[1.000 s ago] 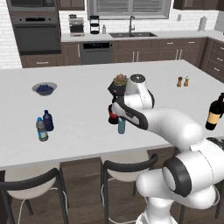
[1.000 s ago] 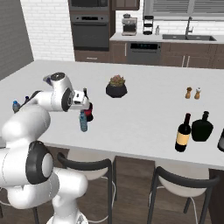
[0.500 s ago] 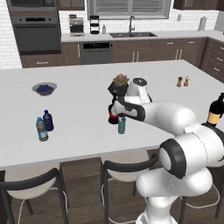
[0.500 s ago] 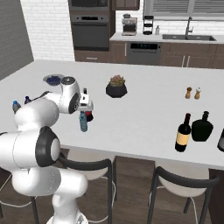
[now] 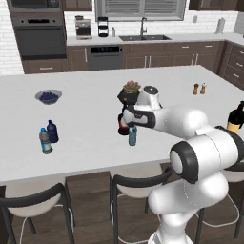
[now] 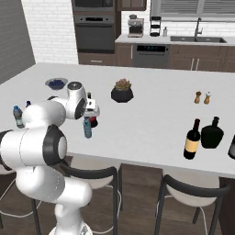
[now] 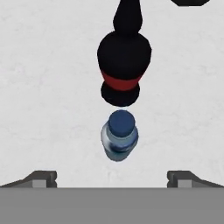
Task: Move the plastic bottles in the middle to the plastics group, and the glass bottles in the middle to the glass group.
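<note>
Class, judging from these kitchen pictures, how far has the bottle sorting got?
Done: nothing visibly; the pale-blue bottle and red-label bottle stand mid-counter. In hand: the open pincer hovers over the pale-blue bottle, not gripping. Left: carry it to the plastics group, then the red-label bottle to the glass bottles.

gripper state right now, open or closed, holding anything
Gripper: open, holding nothing; its fingertips stand wide apart above the pale-blue bottle.
</note>
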{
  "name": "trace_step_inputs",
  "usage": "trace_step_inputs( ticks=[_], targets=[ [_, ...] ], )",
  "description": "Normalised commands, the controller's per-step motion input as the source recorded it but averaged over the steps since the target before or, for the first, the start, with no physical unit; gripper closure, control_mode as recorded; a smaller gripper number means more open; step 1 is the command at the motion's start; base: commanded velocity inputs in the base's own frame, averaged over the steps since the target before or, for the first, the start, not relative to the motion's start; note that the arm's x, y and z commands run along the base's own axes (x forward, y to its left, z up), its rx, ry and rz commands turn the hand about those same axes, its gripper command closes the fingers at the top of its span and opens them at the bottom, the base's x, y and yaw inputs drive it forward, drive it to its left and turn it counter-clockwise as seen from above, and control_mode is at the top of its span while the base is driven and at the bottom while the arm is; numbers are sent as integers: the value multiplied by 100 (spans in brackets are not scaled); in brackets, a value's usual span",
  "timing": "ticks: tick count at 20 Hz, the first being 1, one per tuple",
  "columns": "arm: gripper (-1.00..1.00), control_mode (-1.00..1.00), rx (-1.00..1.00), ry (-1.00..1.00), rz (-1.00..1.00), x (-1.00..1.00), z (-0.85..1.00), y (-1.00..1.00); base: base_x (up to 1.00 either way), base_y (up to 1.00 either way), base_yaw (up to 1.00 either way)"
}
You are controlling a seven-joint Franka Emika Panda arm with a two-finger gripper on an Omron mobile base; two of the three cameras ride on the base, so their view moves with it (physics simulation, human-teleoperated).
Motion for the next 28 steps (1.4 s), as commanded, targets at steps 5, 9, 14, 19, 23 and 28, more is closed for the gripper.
trace_step_inputs(
  ticks=[5, 9, 14, 19, 23, 28],
  targets=[
    [-100, -100, -5, 0, 1, 14, -23, 0, 0, 0, 0],
    [-100, -100, -1, 0, 3, 19, -14, 0, 0, 0, 0],
    [-100, -100, 0, 0, 2, 25, -11, 0, 0, 0, 0],
    [-100, -100, 0, 0, 3, 13, -15, 0, 0, 0, 0],
    [-100, -100, 0, -3, 3, 3, -13, 0, 0, 0, 0],
    [-100, -100, -1, -8, 4, 10, -9, 0, 0, 0, 0]
  ],
)
